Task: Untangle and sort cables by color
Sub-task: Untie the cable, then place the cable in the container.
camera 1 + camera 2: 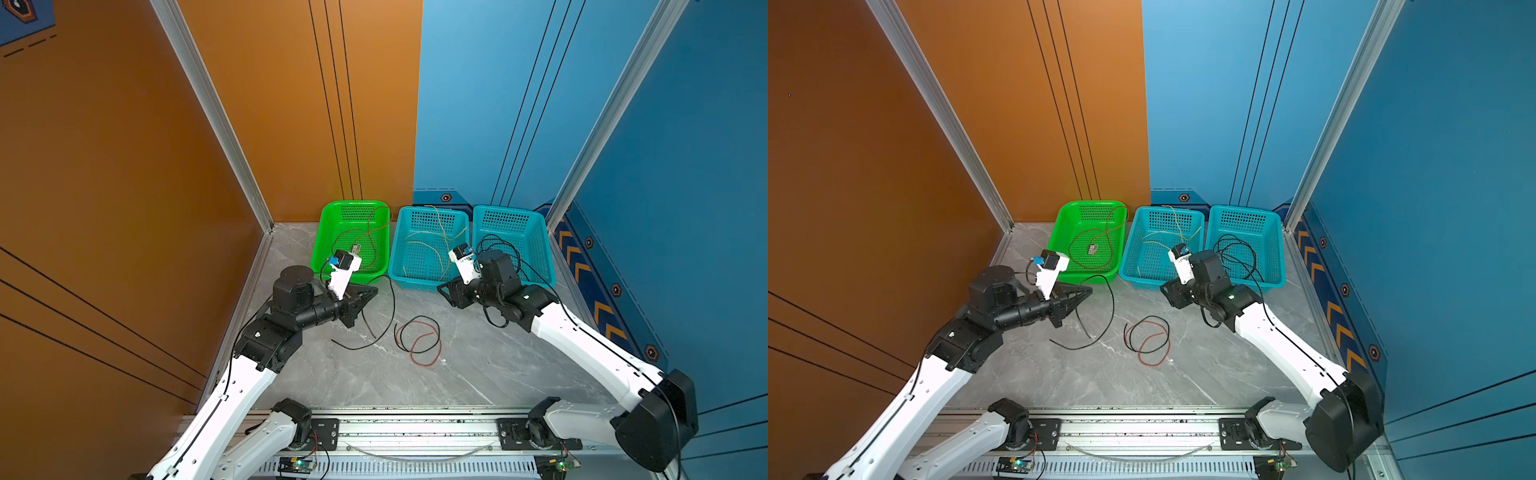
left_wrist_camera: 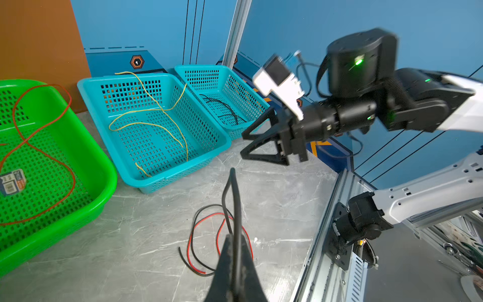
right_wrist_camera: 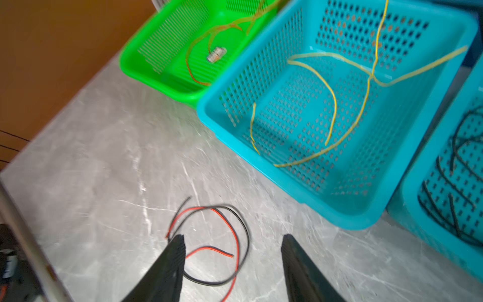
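My left gripper (image 1: 375,290) (image 2: 235,241) is shut on a black cable (image 1: 393,307) (image 2: 237,204). That cable arcs up from the jaws and hangs in the air above the table. A red and a black cable (image 1: 417,341) (image 3: 236,235) lie coiled together mid-table. My right gripper (image 1: 445,293) (image 3: 232,241) hovers open in front of the middle basket, above that coil, with nothing between its fingers. A red cable (image 1: 368,245) lies in the green basket (image 1: 319,243). Yellow cables (image 1: 430,245) lie in the middle teal basket (image 1: 432,209), and black cables (image 1: 496,245) in the right teal basket (image 1: 507,209).
The three baskets stand side by side against the back wall. A small label (image 2: 11,181) lies in the green basket. Orange and blue walls with aluminium posts close in the sides. The arms' mounting rail (image 1: 415,428) runs along the table's front edge.
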`<action>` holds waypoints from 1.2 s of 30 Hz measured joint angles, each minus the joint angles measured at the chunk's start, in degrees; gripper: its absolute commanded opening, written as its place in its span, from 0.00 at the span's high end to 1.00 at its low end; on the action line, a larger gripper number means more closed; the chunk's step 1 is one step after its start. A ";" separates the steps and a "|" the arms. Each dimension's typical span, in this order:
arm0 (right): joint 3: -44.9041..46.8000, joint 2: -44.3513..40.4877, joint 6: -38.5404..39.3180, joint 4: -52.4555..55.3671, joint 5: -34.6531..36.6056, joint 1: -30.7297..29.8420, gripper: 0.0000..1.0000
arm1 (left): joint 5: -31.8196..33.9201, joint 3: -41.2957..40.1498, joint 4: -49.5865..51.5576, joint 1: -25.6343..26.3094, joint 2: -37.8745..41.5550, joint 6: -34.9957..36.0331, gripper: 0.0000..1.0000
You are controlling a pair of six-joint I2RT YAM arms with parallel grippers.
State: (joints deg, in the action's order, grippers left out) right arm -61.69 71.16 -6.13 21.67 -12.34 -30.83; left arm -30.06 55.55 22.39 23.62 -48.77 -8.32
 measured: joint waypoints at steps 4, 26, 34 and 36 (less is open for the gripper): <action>-4.07 -1.09 2.08 3.17 -4.96 -0.20 0.40 | -0.02 -0.81 0.11 0.00 0.02 0.61 1.00; -26.21 14.29 18.34 15.93 -15.69 -17.25 0.51 | -6.12 -1.57 0.17 0.07 0.15 1.62 1.00; -27.85 16.52 18.69 15.91 -12.76 -17.90 0.93 | -7.04 -1.57 0.17 0.07 1.11 1.62 1.00; -27.85 16.50 18.58 15.89 -11.32 -17.88 1.00 | -7.04 -1.60 0.15 0.07 1.36 1.60 1.00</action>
State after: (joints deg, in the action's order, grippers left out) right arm -89.54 87.66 12.45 37.56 -23.66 -48.71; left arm -37.10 53.95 22.55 23.68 -47.42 -6.72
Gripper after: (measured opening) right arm 0.054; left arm 0.050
